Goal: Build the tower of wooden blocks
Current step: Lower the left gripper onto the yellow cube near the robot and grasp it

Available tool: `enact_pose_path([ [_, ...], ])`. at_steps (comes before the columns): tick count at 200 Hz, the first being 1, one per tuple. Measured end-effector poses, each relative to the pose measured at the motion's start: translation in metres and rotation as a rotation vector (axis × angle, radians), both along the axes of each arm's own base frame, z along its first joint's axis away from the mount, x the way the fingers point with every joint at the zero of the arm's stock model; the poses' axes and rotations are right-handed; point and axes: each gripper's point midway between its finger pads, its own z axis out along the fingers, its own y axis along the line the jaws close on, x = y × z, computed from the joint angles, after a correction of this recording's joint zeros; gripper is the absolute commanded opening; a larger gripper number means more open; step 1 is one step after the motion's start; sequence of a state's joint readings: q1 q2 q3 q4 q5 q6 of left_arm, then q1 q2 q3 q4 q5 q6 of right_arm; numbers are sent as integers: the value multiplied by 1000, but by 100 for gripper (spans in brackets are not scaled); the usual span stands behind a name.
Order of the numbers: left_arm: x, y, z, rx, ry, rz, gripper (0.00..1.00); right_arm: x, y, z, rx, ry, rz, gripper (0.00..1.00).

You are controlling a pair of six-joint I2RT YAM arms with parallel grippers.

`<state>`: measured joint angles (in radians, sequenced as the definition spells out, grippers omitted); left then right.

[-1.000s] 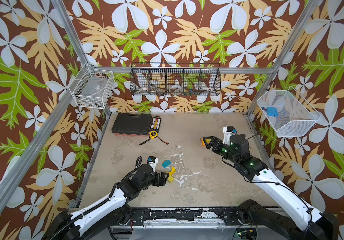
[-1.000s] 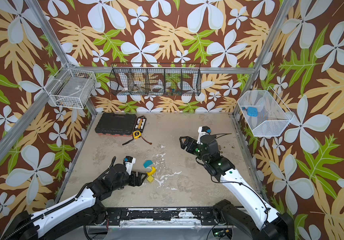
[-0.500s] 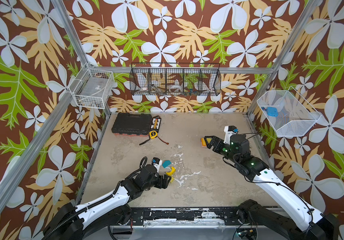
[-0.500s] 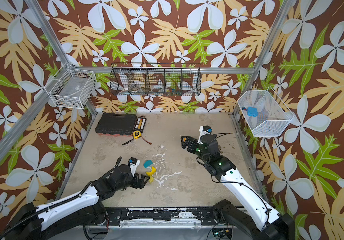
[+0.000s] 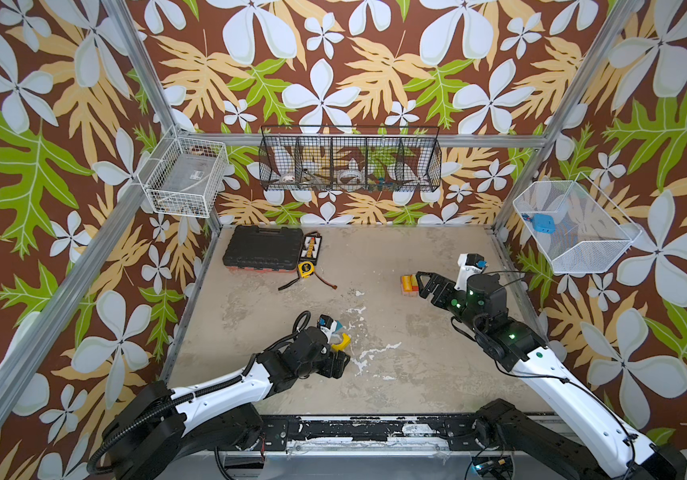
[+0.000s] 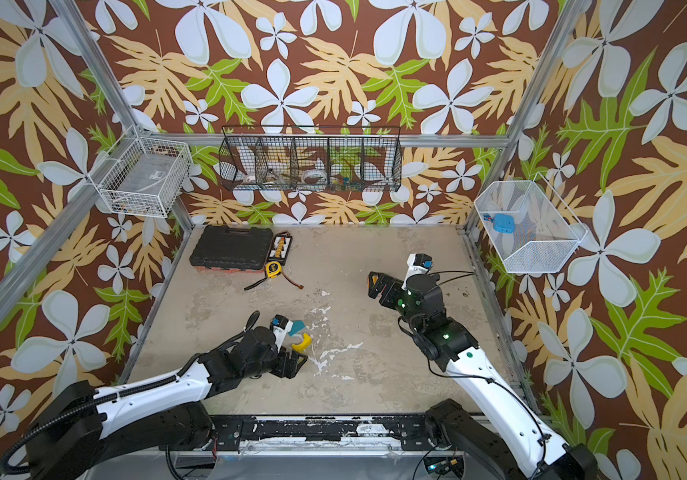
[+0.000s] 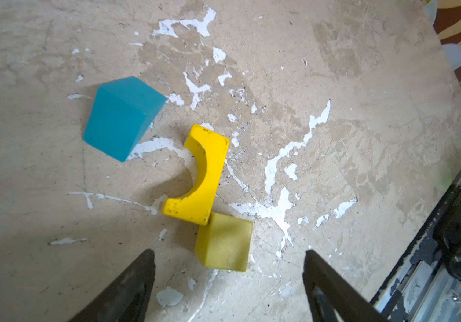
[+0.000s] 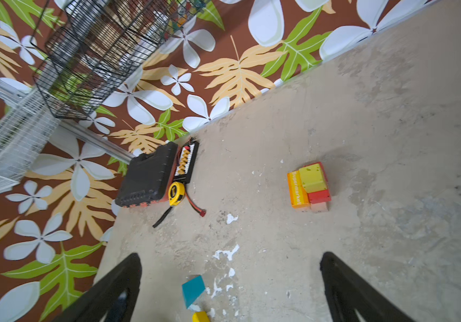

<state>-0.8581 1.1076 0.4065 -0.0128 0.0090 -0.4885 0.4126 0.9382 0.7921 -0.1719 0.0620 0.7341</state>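
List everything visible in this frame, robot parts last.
teal block: 1, teal, front half of table
arch block: 1, yellow, beside teal block
cube: 1, yellow-green, at arch block's end
block stack: 1, orange, yellow-green, red, tan, right half
tool case: 1, black, back left
tape measure: 1, yellow, beside tool case
wire basket: 1, black, back wall
white baskets: 2, white, side walls
left gripper: 1, black, open, by cube
right gripper: 1, black, open, near block stack

A tool case [image 5: 263, 249] lies far left on the table [image 5: 375, 249], a tape measure [image 5: 305, 269] just beside it. The tower [image 5: 409, 285] stands right of centre; nearer and leftward, an arch block [image 7: 204, 175] touches a cube [image 7: 223, 242].
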Motion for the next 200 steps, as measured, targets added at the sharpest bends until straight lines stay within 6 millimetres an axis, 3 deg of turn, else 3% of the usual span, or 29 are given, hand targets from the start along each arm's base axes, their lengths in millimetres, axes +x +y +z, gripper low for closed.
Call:
enact_pose_path([
  [45,-2,-9,-10,61,0,-49,79,11,-62,-50,-145,65,-130,99],
  [65,-2,-11,-13,80,-2,-57,75,11,-83,-61,-160,81,-169,99],
  [93,0,-14,-17,104,4,-69,72,11,-92,-65,-174,82,-179,99],
  [200,-3,-18,-27,166,4,-103,47,11,-90,-69,-195,77,-150,100],
])
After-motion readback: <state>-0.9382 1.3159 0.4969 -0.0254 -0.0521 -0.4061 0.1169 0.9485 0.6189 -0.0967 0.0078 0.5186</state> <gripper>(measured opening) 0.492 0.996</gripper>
